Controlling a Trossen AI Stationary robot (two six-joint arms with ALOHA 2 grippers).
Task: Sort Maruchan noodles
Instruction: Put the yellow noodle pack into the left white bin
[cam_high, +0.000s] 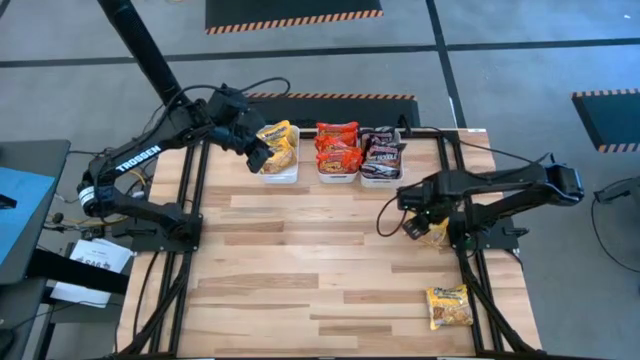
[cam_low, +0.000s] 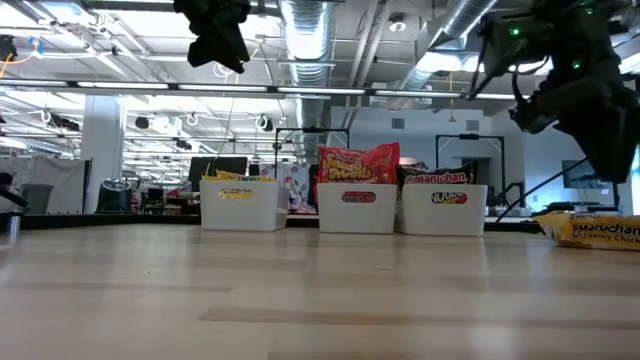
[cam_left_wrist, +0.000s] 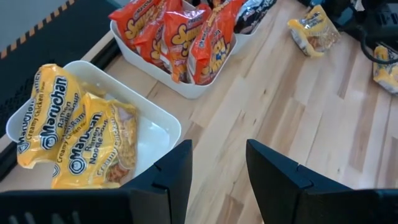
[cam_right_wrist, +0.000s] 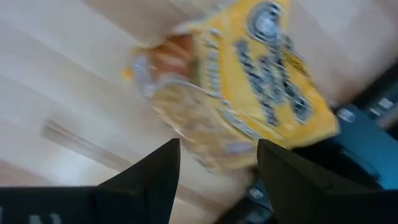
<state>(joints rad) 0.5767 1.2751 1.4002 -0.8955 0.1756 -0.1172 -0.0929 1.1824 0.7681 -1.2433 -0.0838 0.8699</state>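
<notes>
High view: right gripper (cam_high: 418, 226), fingers apart, hovers over a yellow noodle packet (cam_high: 433, 234) to grasp it, while left gripper (cam_high: 262, 158), fingers apart, waits above the bin of yellow packets (cam_high: 279, 175).

We see table (cam_high: 300, 260): pale wood planks | three white bins (cam_high: 338, 172) in a row at its far edge, the right two nearly touching | dark floor (cam_high: 520, 70), striped mats | papers (cam_high: 90, 262) off the left edge
</notes>
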